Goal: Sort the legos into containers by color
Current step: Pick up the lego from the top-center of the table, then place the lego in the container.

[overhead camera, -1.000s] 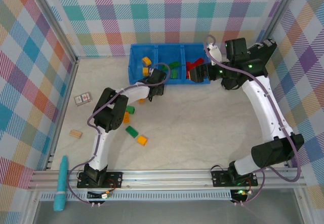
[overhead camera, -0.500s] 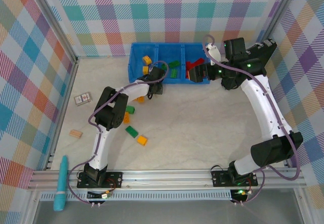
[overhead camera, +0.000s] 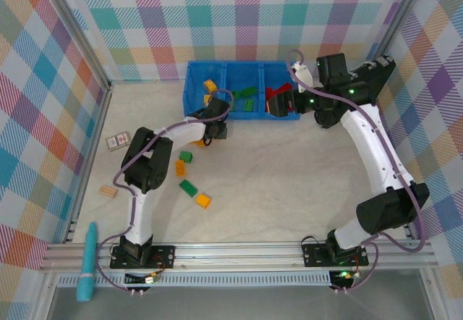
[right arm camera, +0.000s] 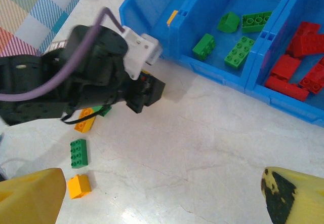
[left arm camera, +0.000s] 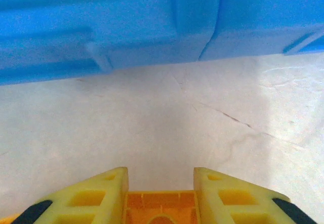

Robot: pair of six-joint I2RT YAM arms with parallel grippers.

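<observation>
- Grips an orange lego point(left arm camera: 161, 206) between the left jaws, low over the desk point(overhead camera: 289, 182), just near of the blue tray point(overhead camera: 189, 94).
- Spreads the right jaws wide and empty above the tray's right compartment.
- Holds red legos point(right arm camera: 298, 51) right, green legos point(right arm camera: 238, 49) middle, yellow-orange legos point(overhead camera: 210, 86) left.
- Leaves two green bricks point(overhead camera: 188, 187) and three orange bricks point(overhead camera: 203, 200) loose on the desk, near-left of the tray.
</observation>
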